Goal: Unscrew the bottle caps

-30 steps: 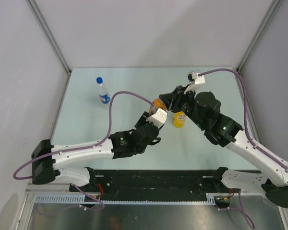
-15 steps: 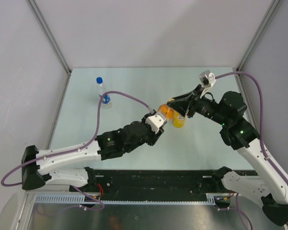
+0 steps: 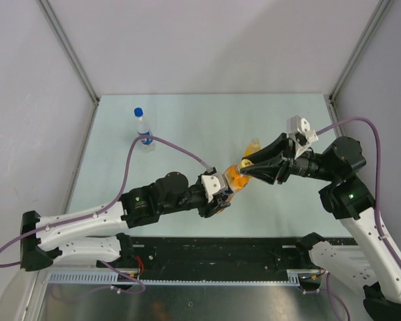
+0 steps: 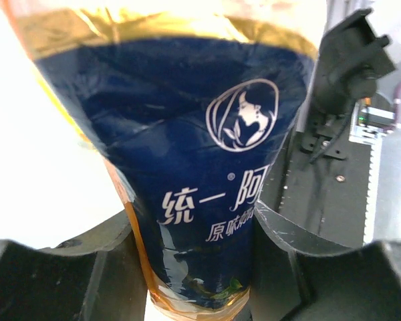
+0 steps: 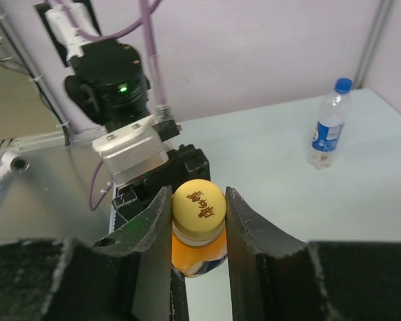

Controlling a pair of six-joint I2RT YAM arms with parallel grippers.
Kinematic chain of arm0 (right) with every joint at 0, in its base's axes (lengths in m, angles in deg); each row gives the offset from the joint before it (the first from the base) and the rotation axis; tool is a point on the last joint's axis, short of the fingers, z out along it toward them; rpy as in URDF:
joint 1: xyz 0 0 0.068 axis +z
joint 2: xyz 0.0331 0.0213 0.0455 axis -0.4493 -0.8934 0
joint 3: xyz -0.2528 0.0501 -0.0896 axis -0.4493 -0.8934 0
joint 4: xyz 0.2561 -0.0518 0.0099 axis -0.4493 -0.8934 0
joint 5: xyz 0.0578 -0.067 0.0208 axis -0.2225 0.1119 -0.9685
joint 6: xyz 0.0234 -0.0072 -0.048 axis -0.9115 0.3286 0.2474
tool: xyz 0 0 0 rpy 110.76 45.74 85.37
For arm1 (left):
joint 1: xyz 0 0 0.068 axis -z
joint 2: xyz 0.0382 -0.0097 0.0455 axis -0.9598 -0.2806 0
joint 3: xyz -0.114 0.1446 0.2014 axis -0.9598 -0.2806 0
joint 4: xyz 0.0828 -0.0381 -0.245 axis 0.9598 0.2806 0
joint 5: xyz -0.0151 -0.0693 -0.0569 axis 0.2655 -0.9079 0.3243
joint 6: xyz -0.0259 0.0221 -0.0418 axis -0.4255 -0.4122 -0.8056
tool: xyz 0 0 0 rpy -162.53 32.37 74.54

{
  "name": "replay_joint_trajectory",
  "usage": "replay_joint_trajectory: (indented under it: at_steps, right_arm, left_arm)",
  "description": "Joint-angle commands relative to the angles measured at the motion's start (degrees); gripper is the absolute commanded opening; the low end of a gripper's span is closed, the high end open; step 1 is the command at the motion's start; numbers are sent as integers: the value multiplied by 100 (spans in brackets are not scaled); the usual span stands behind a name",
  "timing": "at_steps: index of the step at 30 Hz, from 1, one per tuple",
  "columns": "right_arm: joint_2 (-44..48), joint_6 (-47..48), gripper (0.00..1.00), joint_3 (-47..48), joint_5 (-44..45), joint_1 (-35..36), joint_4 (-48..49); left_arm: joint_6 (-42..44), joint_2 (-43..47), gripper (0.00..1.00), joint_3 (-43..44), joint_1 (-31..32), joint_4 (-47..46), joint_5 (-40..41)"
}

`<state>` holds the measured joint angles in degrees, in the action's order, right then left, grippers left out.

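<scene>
Evidently both arms have been drawn back toward the near edge within the last second. The dark-labelled orange bottle (image 3: 235, 178), brought forward over the bench (image 3: 187, 120) a moment ago, is now laid nearly level between the two tools and appears lifted off the surface.

- The left tool (image 4: 197, 247) is clamped on the bottle's body; the blue label fills the left wrist view between the fingers.
- The right tool (image 5: 198, 207) is closed on the yellow-orange cap (image 5: 198, 202), one finger at each side, with the cap's printed top facing the wrist camera.
- The right forearm has been swung out to the right, so that its tool now points across the bottle's axis.

Judgement: the opposed grip needed for unscrewing has been set up, and the twist is the step in hand. The cap is seen seated on the neck; whether it has been loosened cannot be told.

The yellow bottle (image 3: 254, 145) shows just behind the right tool, in the same place as before; its posture cannot be made out. The water bottle (image 3: 144, 130) stands well apart at back left, with its blue cap (image 3: 138, 112) on.
</scene>
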<state>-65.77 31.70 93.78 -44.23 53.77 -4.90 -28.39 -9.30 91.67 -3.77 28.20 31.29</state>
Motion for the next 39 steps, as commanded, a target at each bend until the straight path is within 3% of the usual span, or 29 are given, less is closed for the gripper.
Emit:
replay_joint_trajectory:
  at_steps: [1,9,14,20,25,28,39]
  right_arm:
    - [35,432,0,-11,-643,-102,178]
    - [77,465,5,-6,-1082,-105,143]
    - [63,503,20,-4,-957,-105,25]
    - [30,569,26,-7,-908,-114,-19]
    - [0,638,51,-4,-789,-120,-94]
    - [-31,647,62,-8,-708,-115,-115]
    - [-150,617,70,-4,206,-146,-271]
  left_arm:
    - [304,337,0,-1,27,-410,-1121]
    - [302,549,0,-85,-33,-601,-1771]
    - [256,607,0,-178,-118,-681,-1690]
    - [188,640,0,-279,-248,-719,-1635]
    - [172,749,0,-363,-327,-727,-1559]
    - [170,813,0,-394,-369,-734,-1532]
    - [157,1002,0,-496,-480,-730,-1392]
